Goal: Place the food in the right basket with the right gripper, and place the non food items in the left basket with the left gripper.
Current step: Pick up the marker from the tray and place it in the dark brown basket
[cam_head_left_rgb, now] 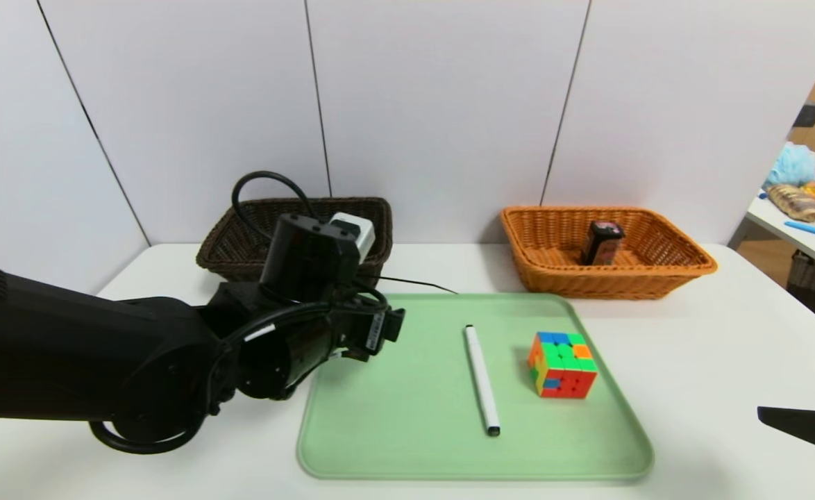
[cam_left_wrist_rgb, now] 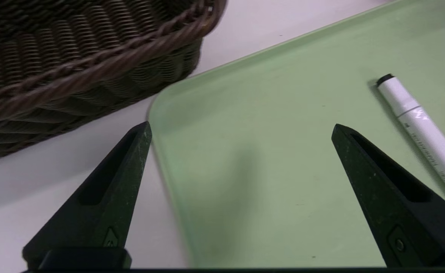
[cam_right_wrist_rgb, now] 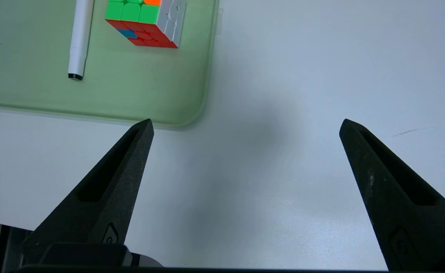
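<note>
The left gripper (cam_left_wrist_rgb: 239,129) is hanging over the far-left corner of the green tray (cam_head_left_rgb: 407,444), its fingers spread wide and holding nothing. The right gripper (cam_right_wrist_rgb: 245,125) is waiting over bare white table (cam_head_left_rgb: 713,389) beside the tray's right edge, likewise spread and empty. The marker (cam_head_left_rgb: 481,380) and the puzzle cube (cam_head_left_rgb: 563,364), both non-food, are lying on the tray, near each other but apart. A dark packet (cam_head_left_rgb: 602,242) is standing in the orange basket (cam_head_left_rgb: 678,267); the brown basket (cam_head_left_rgb: 241,260) is sitting behind the left arm.

Risks, as judged: the marker is a smooth, slim white cylinder, so a pinch along its length is likely to roll it away; the tray's raised lip may catch a low fingertip; the brown basket's woven rim is lying close to the arm's path.

Materials: both baskets are ridged wicker, the tray is matte plastic with rounded corners, and the cube is glossy with bright square tiles.
</note>
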